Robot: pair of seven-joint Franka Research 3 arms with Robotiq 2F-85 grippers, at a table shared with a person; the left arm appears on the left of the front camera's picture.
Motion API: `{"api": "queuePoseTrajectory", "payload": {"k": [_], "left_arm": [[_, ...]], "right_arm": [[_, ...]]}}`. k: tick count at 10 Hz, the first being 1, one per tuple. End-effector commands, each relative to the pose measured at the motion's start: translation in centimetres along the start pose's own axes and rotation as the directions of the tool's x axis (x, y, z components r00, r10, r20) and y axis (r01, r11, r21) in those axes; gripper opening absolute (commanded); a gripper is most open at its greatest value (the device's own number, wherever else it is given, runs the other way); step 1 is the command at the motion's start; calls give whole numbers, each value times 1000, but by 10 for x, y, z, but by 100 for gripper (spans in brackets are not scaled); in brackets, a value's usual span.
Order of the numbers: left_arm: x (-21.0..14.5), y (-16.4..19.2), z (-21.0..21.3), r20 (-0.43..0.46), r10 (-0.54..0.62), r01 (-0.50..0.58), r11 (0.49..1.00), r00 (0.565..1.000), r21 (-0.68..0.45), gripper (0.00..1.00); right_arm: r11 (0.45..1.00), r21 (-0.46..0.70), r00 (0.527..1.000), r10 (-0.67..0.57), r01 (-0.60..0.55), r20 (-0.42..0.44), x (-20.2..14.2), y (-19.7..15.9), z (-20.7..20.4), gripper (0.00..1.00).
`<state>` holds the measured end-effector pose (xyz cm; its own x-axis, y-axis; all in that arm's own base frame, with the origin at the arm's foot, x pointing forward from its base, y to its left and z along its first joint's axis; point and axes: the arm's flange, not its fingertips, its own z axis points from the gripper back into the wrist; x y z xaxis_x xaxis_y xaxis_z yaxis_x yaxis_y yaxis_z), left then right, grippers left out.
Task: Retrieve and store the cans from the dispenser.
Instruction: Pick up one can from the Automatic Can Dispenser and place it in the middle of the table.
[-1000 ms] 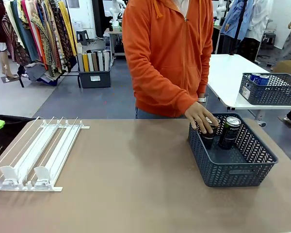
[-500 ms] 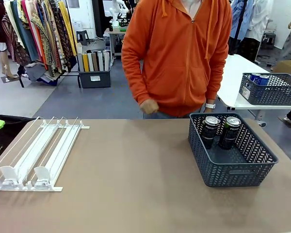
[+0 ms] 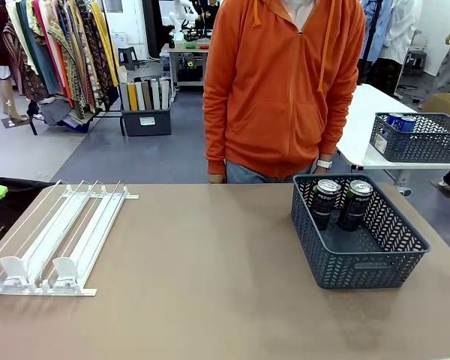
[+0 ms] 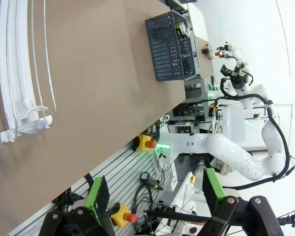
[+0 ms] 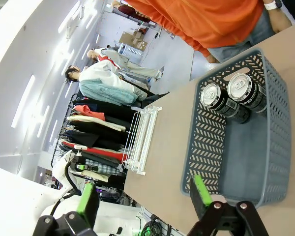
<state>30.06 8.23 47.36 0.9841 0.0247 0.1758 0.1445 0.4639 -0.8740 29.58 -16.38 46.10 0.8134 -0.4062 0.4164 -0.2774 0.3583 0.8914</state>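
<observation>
The white wire-rail dispenser (image 3: 60,236) lies on the table's left with no cans in its lanes. Two dark cans (image 3: 324,201) (image 3: 355,202) stand upright in the far end of the dark grey basket (image 3: 360,271) on the right. In the left wrist view my left gripper (image 4: 155,191) is open beyond the table's near edge, with the dispenser (image 4: 19,73) close by on the left and the basket (image 4: 162,49) far ahead. My right gripper (image 5: 145,194) is open too, short of the near end of the basket (image 5: 206,132). The two cans (image 5: 219,101) (image 5: 248,93) and the dispenser (image 5: 140,140) lie beyond it.
A person in an orange hoodie (image 3: 285,82) stands at the table's far edge with arms down. A second grey basket (image 3: 416,142) holding blue cans sits on a white table behind at the right. The bare brown tabletop (image 3: 202,262) stretches between dispenser and basket.
The person's hand has let go of the left can in the basket and drawn back to their side. The person now stands upright. Both cans stay put.
</observation>
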Motion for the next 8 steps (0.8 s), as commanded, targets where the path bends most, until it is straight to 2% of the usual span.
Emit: {"api": "queuePoseTrajectory", "payload": {"k": [1,8], "left_arm": [[1,0,0,12,-19,20,1000,1000,-25,100],[1,0,0,12,-19,20,1000,1000,-25,100]], "right_arm": [[1000,21,1000,13,-13,26,3,2,-3,100],[1000,21,1000,13,-13,26,3,2,-3,100]]}}
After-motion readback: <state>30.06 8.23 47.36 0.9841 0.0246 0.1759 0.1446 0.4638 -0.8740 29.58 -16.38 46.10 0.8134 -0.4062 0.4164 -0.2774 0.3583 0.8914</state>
